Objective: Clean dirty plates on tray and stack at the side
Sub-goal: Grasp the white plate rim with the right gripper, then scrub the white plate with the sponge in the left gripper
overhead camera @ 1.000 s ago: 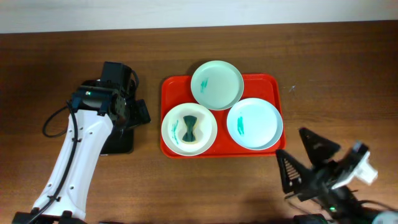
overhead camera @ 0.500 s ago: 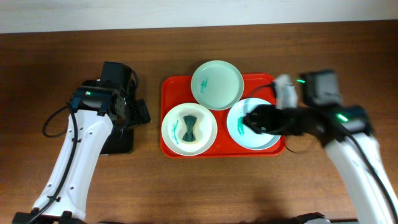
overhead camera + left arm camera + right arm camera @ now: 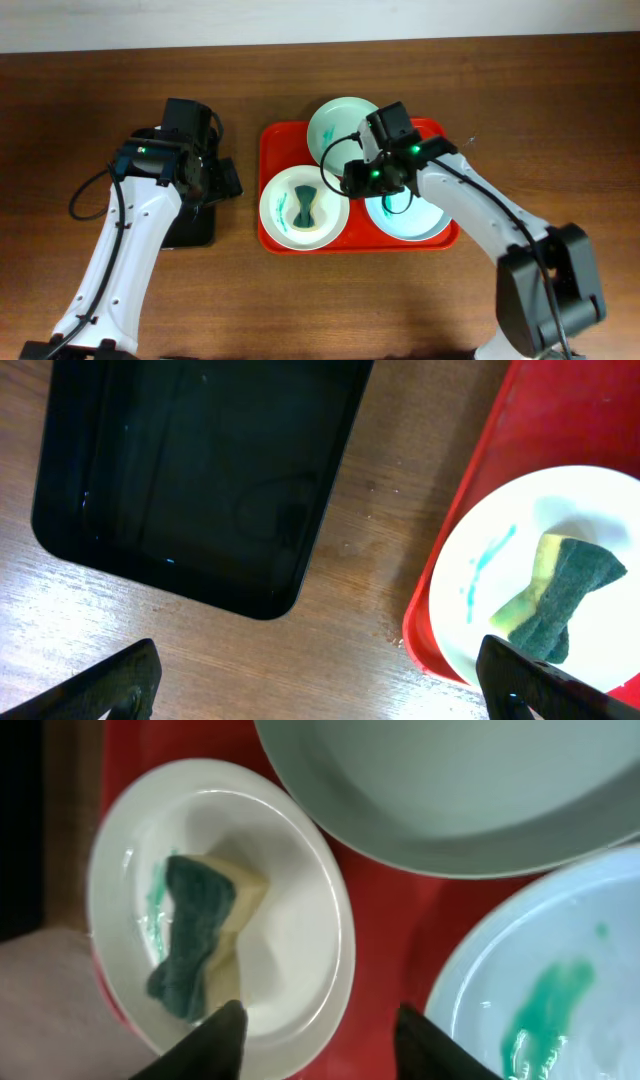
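Observation:
Three plates lie on the red tray (image 3: 440, 135): a mint plate (image 3: 345, 125) at the back, a white plate (image 3: 285, 225) at the front left and a light blue plate (image 3: 415, 215) at the front right. A green-and-yellow sponge (image 3: 304, 205) rests in the white plate (image 3: 285, 955), which carries teal smears. The blue plate (image 3: 590, 940) has a teal smear too. My right gripper (image 3: 338, 178) hovers open over the white plate's right rim, which runs between its fingers (image 3: 225, 1035), nothing held. My left gripper (image 3: 325, 695) stands open over the right edge of the smaller black tray.
A smaller black tray (image 3: 190, 228) lies left of the red tray, under my left arm. In the left wrist view the black tray (image 3: 190, 470) fills the upper left and the red tray's edge (image 3: 495, 455) the right. Wooden table surrounds both.
My right arm has swung from the table's front right corner across the tray to the white plate's rim, its jaws narrowing on the way. The left arm has not moved.

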You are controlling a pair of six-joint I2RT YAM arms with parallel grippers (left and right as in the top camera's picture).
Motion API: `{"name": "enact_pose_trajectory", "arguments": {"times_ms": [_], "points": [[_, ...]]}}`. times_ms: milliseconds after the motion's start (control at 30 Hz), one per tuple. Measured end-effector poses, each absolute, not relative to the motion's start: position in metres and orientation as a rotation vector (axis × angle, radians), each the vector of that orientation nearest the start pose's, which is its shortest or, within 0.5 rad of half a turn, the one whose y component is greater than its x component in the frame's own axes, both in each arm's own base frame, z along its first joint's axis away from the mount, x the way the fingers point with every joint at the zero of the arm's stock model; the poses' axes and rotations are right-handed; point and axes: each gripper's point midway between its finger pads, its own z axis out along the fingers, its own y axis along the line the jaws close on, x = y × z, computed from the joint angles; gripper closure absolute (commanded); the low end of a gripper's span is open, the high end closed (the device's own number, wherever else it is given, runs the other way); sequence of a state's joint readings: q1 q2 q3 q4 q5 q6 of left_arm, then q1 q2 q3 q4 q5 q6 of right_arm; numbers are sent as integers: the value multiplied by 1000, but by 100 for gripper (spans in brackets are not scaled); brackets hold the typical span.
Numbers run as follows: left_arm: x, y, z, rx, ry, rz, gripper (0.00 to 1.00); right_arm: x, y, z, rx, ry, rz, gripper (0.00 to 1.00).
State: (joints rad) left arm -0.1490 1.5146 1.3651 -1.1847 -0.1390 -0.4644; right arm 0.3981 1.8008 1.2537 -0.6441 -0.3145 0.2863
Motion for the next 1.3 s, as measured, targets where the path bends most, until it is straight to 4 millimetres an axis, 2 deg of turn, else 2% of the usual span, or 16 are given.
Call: {"name": "enact_pose_trajectory", "arguments": {"times_ms": [367, 533, 767, 833, 967, 1133, 1167, 1200, 1300], "points": [[314, -24, 163, -474, 2832, 81, 1, 355, 212, 17, -304, 2912, 592, 61], [314, -24, 163, -474, 2833, 79, 1, 354, 222, 14, -381, 2889, 663, 61], [314, -25, 162, -474, 2834, 75, 1, 352, 221, 11, -405, 2900, 657, 61], [314, -25, 162, -473, 2834, 70, 1, 351, 219, 10, -403, 2905, 647, 64], [315, -34, 162, -466, 2842, -1, 0, 352, 217, 9, -397, 2909, 626, 79], [316, -51, 162, -385, 2867, -122, 10, 350, 215, 7, -399, 2920, 609, 96], [317, -56, 161, -348, 2875, -150, 16, 350, 215, 7, -396, 2920, 610, 96], [317, -61, 160, -313, 2882, -174, 28, 350, 215, 8, -395, 2920, 613, 96], [318, -76, 156, -235, 2887, -230, 51, 351, 216, 8, -390, 2917, 615, 96]]}}
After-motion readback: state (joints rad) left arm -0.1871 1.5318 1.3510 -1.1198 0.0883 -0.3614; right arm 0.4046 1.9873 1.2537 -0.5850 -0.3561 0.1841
